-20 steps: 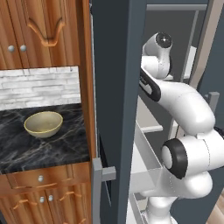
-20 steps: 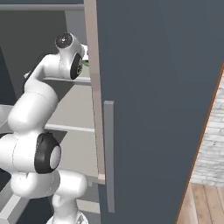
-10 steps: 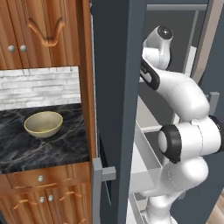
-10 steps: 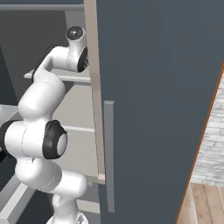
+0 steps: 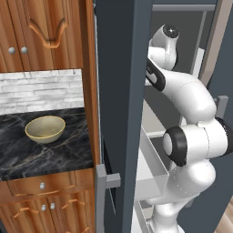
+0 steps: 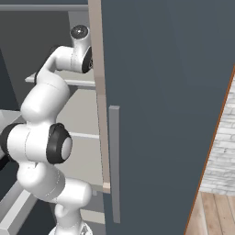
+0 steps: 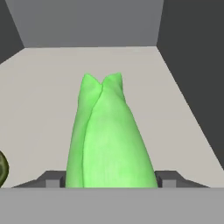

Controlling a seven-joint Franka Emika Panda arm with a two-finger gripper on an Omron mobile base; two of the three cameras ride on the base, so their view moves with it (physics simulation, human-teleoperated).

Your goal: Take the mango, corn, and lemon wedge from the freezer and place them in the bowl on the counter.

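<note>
The corn [image 7: 107,140], a bright green husked ear, lies lengthwise on the pale freezer shelf [image 7: 39,100] in the hand view, tip pointing away. My gripper [image 7: 111,179] straddles its near end, and both fingertips [image 7: 53,179] press against its sides. An olive-green rounded thing [image 7: 2,168] peeks in at the left edge; I cannot tell whether it is the lemon wedge or the mango. The tan bowl [image 5: 44,129] sits empty on the black marble counter [image 5: 50,157], left of the freezer [image 5: 118,82]. My arm reaches up into the freezer's upper shelf.
The open freezer door [image 6: 170,92] with its grey bar handle [image 6: 114,163] stands close on the arm's right. A clear drawer [image 5: 152,166] juts out low by the arm's base. Wooden cupboards [image 5: 41,32] hang above the counter.
The arm has stretched higher and deeper into the freezer shelf. The jaws have come in from wide open onto the corn.
</note>
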